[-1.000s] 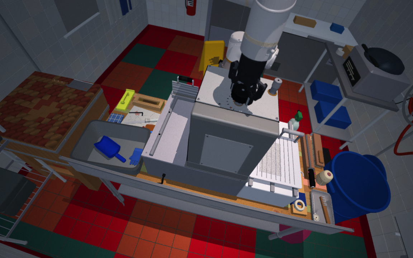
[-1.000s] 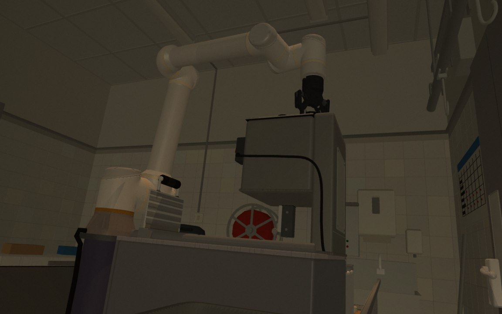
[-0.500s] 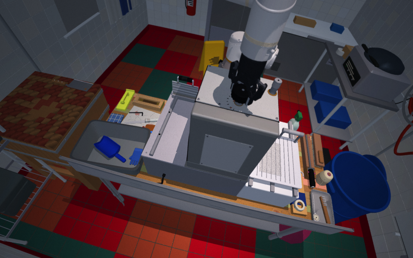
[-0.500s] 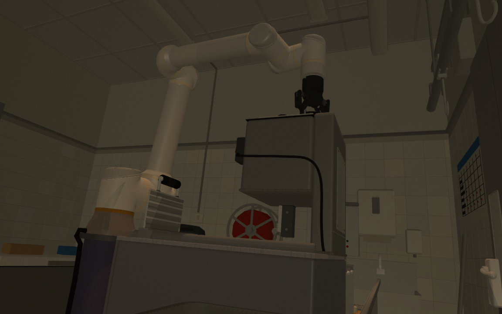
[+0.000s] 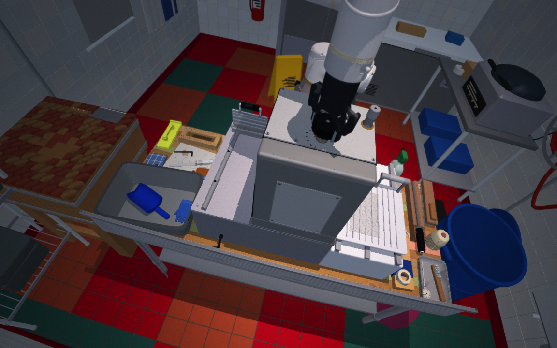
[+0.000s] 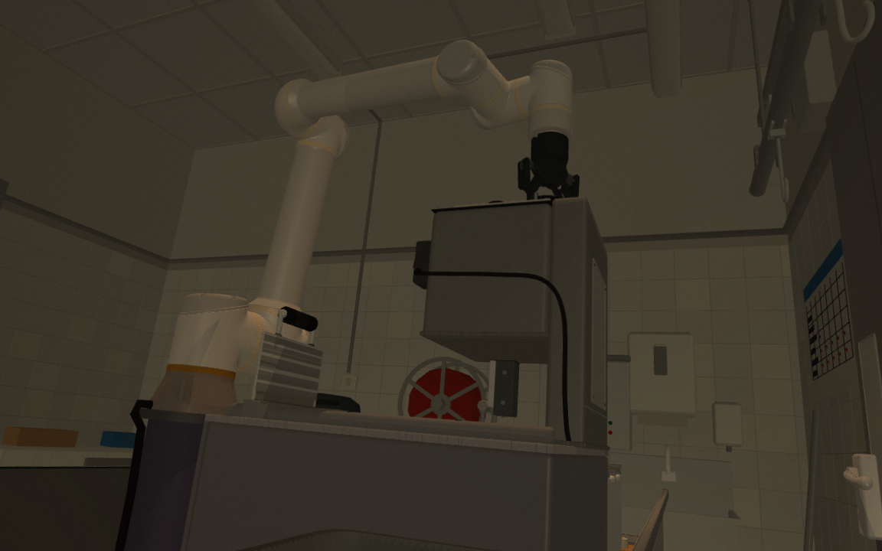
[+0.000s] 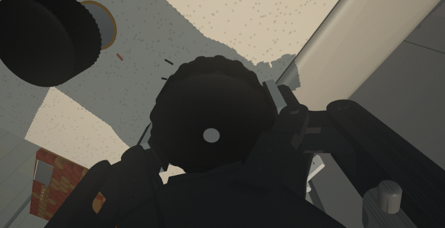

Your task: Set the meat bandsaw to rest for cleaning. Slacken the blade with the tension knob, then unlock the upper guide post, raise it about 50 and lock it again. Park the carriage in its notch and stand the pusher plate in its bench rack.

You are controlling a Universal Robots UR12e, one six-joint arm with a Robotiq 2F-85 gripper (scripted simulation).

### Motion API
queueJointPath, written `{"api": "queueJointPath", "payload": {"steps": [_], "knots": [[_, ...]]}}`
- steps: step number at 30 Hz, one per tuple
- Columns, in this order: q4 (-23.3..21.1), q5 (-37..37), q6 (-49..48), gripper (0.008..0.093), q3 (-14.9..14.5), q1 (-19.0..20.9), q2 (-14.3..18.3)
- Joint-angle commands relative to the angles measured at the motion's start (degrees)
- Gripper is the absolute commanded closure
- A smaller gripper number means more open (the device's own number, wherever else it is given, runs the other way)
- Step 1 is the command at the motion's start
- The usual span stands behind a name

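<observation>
On the flat top of the bandsaw's upper housing [image 5: 315, 173], a black ribbed tension knob [image 7: 211, 114] with a grey dot sits inside a ring of dial ticks. My gripper [image 5: 325, 135] points straight down on it, and its two fingers clamp the knob's rim from either side in the wrist camera. A second knurled post top [image 5: 374, 113] stands in a brass-ringed hole to the right of it. The ribbed pusher plate [image 5: 250, 119] with its black handle stands upright at the back left of the saw table. The white slotted carriage [image 5: 376, 218] lies on the right.
Behind the saw stand the robot base [image 6: 208, 349], a yellow floor sign [image 5: 286, 75] and a steel counter. A grey tub [image 5: 151, 197] with a blue scoop sits left of the saw, a blue bin [image 5: 482, 249] right. Small tools line the bench edge.
</observation>
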Motion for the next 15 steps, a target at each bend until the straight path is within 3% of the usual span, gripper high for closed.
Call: {"api": "queueJointPath", "payload": {"steps": [1,15], "knots": [[0.0,0.0,-0.1,0.0679,-0.1,0.0,-0.1],[0.0,0.0,-0.1,0.0399,-0.1,0.0,-0.1]]}}
